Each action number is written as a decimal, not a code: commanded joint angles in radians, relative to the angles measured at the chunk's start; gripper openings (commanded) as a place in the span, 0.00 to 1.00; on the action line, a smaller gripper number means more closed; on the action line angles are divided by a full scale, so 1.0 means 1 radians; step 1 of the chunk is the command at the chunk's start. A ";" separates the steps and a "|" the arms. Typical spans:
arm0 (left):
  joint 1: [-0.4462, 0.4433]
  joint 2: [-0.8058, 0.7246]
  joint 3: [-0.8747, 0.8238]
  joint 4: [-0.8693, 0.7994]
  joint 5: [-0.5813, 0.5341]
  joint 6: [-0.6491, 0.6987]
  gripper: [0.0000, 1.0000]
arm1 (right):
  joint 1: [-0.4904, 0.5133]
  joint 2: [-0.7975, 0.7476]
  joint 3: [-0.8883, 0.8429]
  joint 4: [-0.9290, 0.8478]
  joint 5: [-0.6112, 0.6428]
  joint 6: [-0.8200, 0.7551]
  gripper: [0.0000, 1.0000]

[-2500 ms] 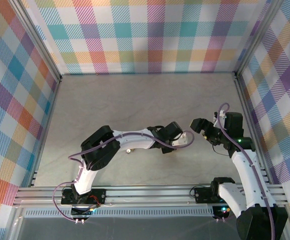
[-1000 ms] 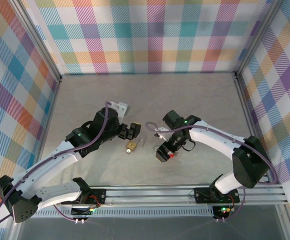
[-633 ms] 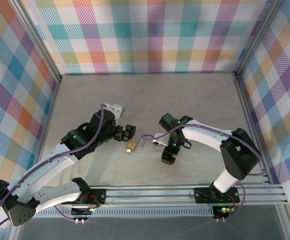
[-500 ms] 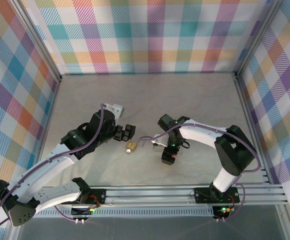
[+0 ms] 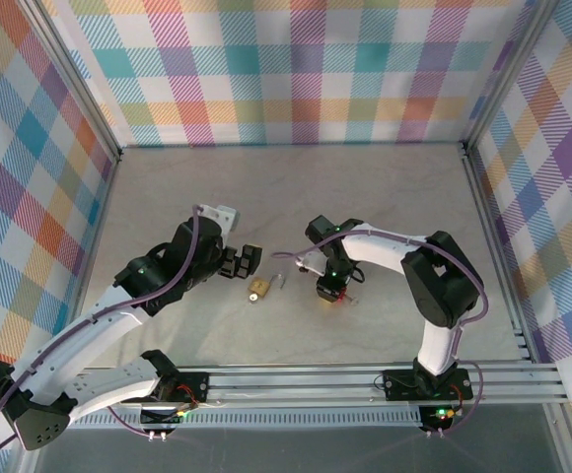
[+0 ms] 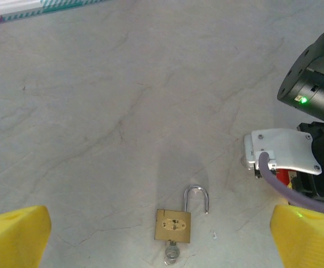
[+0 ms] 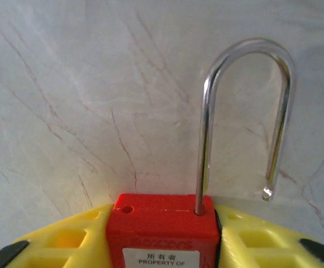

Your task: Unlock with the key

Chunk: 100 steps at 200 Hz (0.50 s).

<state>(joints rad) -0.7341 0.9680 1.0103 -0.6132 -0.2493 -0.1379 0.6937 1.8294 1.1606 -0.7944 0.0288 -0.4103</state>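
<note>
The brass padlock (image 6: 174, 225) lies flat near the middle of the table (image 5: 385, 197), one shackle leg out of the body and a key (image 6: 170, 256) in the end opposite the shackle. The left gripper (image 5: 244, 260) hovers just left of it, yellow fingers (image 6: 14, 234) spread wide. To the right, the right gripper (image 5: 330, 288) clamps a red padlock (image 7: 163, 226) whose long shackle also hangs free at one leg

I'm reading a white label (image 7: 161, 258) on the body of the red padlock (image 7: 163, 220) through the right wrist camera. It is showing a line of Chinese characters, seemingly 所有者, with "PROPERTY OF" in black capitals beneath. The brass padlock (image 6: 173, 225) is showing a stamped mark too small to read.
</note>
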 commanded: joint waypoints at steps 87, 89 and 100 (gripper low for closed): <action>0.018 -0.043 0.019 -0.076 -0.029 -0.020 1.00 | -0.044 0.094 0.083 0.042 -0.223 1.031 0.29; 0.018 -0.043 0.019 -0.078 -0.029 -0.020 1.00 | -0.043 0.094 0.085 0.043 -0.224 1.039 0.30; 0.018 -0.049 0.018 -0.087 -0.030 -0.025 1.00 | -0.039 0.093 0.088 0.041 -0.216 1.076 0.38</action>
<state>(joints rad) -0.7296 0.9455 1.0103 -0.6605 -0.2642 -0.1429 0.6445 1.9018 1.2568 -0.7883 -0.1425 0.4385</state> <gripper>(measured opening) 0.996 0.380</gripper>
